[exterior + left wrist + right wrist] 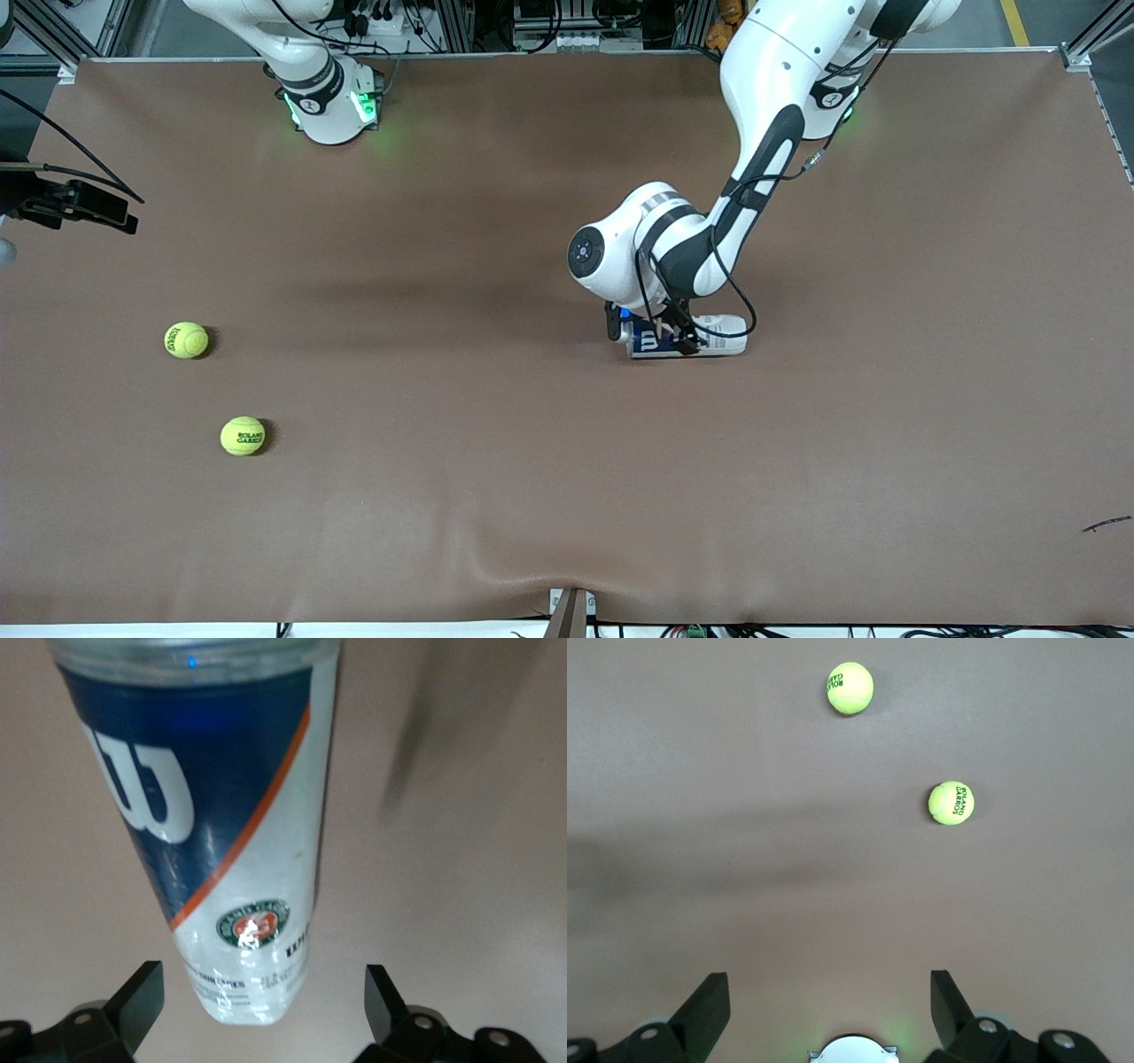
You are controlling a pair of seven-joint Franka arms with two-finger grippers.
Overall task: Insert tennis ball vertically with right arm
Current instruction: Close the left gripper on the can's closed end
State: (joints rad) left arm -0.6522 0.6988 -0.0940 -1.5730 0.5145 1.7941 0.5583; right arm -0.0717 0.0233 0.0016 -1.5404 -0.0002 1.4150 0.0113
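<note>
The nearer tennis ball lay toward the right arm's end of the table, the second tennis ball farther from the camera and well apart from it. Each looked light, fuzzy and slightly springy, best pinched across its middle. The clear ball can lay on its side mid-table, likely stiff but slippery, with the left gripper low over it, jaws wide and empty. The right gripper waited high, jaws open. Nothing blocked the balls
</note>
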